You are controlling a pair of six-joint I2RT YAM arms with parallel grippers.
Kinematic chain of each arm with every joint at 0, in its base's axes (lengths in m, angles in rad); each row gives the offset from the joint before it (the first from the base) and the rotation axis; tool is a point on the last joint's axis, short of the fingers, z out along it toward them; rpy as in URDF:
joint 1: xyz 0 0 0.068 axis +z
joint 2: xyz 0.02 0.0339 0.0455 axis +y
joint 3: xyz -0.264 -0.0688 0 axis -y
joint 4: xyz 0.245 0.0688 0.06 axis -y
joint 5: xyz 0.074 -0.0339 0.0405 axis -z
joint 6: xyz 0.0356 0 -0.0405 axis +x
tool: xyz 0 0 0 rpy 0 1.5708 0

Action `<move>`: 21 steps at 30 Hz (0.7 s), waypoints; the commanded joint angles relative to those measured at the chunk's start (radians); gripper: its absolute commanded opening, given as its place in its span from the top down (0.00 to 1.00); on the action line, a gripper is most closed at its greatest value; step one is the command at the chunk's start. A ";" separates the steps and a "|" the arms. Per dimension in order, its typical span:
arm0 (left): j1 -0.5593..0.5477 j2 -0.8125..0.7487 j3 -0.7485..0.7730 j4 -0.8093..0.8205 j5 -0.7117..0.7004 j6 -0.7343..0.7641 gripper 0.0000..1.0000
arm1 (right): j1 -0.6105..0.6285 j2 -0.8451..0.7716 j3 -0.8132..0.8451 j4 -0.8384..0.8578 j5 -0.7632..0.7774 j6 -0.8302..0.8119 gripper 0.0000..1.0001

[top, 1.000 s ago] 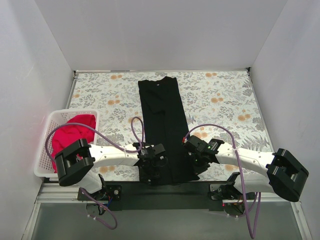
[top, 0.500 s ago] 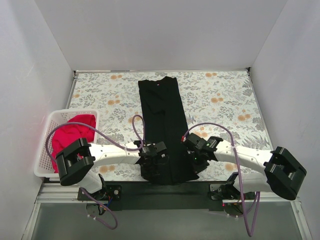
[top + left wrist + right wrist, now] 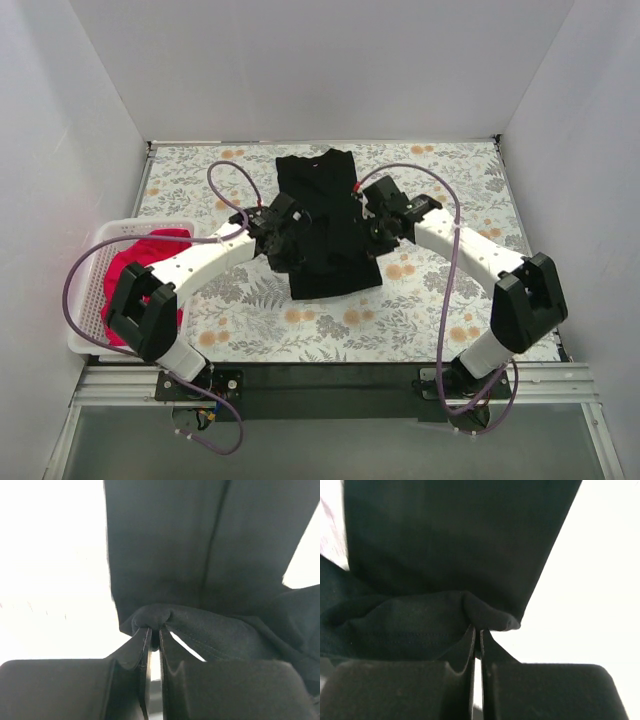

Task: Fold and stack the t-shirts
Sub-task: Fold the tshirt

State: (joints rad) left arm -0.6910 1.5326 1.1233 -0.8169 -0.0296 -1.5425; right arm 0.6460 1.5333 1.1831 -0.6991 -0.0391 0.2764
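Note:
The black t-shirt (image 3: 325, 240) lies lengthwise in the middle of the table, its lower part lifted and doubled back toward the collar end. My left gripper (image 3: 283, 232) is shut on a bunched corner of the black cloth (image 3: 155, 617) at the shirt's left edge. My right gripper (image 3: 378, 224) is shut on the opposite corner (image 3: 487, 615) at the right edge. The red-pink t-shirt (image 3: 140, 262) sits crumpled in the white basket (image 3: 105, 245) at the left, touched by neither gripper.
The floral tablecloth (image 3: 450, 290) covers the table between white walls. The basket stands at the left edge beside the left arm's base. Purple cables (image 3: 225, 180) loop above both arms.
Both grippers, shut on the shirt's near hem corners, have carried the hem from the table's front edge up toward the middle, folding the black shirt over itself.

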 commanded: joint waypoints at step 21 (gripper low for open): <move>0.229 0.351 0.288 0.309 -0.148 0.277 1.00 | -0.201 0.448 0.454 0.185 -0.018 -0.178 0.99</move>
State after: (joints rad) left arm -0.4717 1.8778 1.3830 -0.5732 -0.1383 -1.2896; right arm 0.4564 1.9671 1.5902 -0.5735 -0.0418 0.1226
